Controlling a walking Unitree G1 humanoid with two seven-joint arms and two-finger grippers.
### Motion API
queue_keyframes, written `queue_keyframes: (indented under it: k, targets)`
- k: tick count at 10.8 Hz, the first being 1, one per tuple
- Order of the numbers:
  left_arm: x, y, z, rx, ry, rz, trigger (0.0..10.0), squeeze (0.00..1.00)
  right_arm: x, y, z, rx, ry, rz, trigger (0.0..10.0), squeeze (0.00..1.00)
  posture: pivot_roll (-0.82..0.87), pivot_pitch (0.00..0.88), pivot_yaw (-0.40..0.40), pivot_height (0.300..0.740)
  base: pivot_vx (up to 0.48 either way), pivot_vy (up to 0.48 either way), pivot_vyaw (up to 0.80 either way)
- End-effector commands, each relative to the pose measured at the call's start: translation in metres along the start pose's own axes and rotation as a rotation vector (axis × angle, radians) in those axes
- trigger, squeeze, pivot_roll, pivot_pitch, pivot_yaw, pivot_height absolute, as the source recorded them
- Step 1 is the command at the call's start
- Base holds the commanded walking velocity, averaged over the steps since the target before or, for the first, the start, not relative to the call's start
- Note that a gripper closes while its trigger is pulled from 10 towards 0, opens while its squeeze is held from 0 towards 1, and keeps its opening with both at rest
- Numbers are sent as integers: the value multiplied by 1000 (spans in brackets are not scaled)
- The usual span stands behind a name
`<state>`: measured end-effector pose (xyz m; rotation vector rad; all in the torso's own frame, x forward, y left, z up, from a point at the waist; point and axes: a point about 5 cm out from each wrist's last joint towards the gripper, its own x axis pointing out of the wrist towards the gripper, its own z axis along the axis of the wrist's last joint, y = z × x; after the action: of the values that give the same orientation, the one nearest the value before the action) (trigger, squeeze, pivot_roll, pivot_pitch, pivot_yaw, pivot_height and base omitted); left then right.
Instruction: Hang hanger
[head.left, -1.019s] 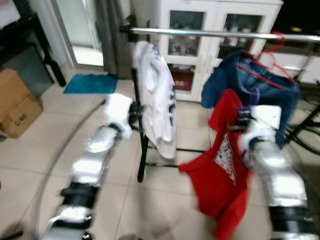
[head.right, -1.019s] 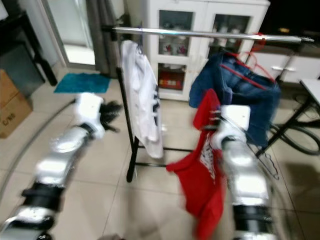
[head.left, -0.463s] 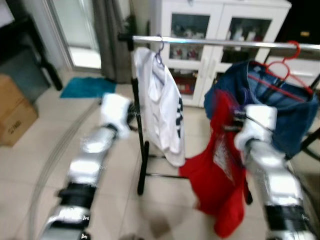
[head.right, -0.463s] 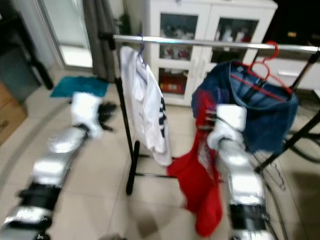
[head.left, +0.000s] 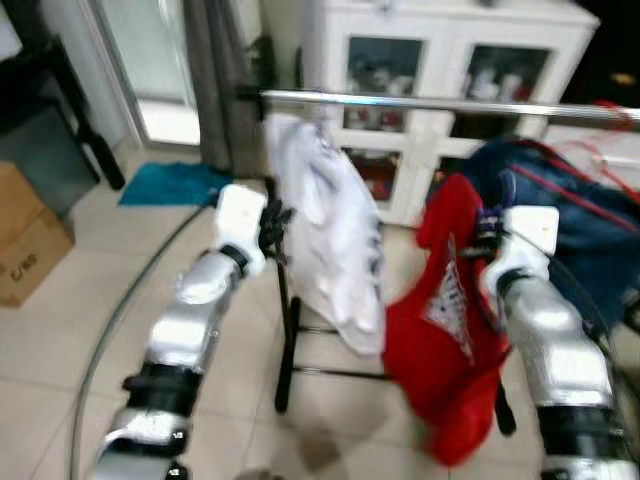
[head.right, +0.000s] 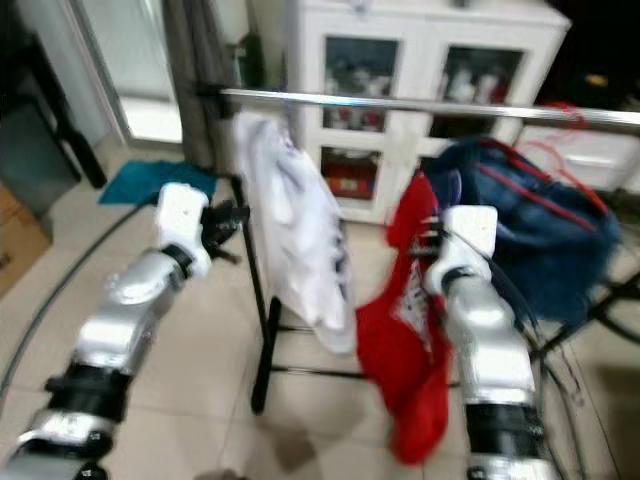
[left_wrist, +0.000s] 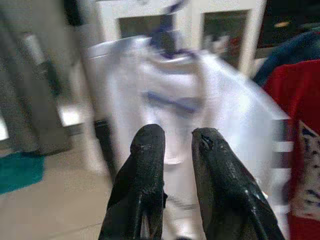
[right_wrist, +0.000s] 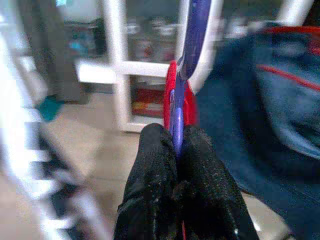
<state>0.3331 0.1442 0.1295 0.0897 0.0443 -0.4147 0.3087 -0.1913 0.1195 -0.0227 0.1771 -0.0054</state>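
Swinging less wide than before, the red shirt (head.left: 445, 330) hangs soft and light from the hanger (right_wrist: 187, 60); right gripper (right_wrist: 174, 145) pinches its stiff neck; left gripper (left_wrist: 175, 145) empty, slightly parted.

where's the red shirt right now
The red shirt hangs on a purple hanger pinched in the right gripper, below the clothes rail, between the white shirt and the blue jeans.

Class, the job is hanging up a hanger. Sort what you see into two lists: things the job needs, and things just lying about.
Needed:
purple hanger, pinched in the right gripper
red shirt on that hanger
clothes rail

Lying about:
white shirt
blue jeans
cardboard box
teal mat
white cabinet
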Motion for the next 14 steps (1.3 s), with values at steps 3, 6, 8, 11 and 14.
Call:
queue_keyframes:
  k: [3,6,8,11,14]
  targets:
    - [4,-3,6,7,-19,-17,10000,0,1,-8,13,-11,-57,-16,10000,0,8,0,2,740,396,0,0]
    - [4,-4,7,10,-21,-22,10000,0,2,-8,15,-17,-66,-15,10000,0,9,0,3,740,395,0,0]
    - [5,-4,7,10,-16,-22,10000,0,3,-7,18,-26,-77,-11,10000,0,9,0,4,740,377,0,0]
    - [1,-25,14,36,-29,-256,10000,0,4,-11,32,17,-149,-20,10000,0,17,0,-4,740,0,0,0]
    - [5,-36,26,59,-46,-373,10000,0,11,-11,45,19,-175,5,10000,0,18,0,-6,740,0,0,0]
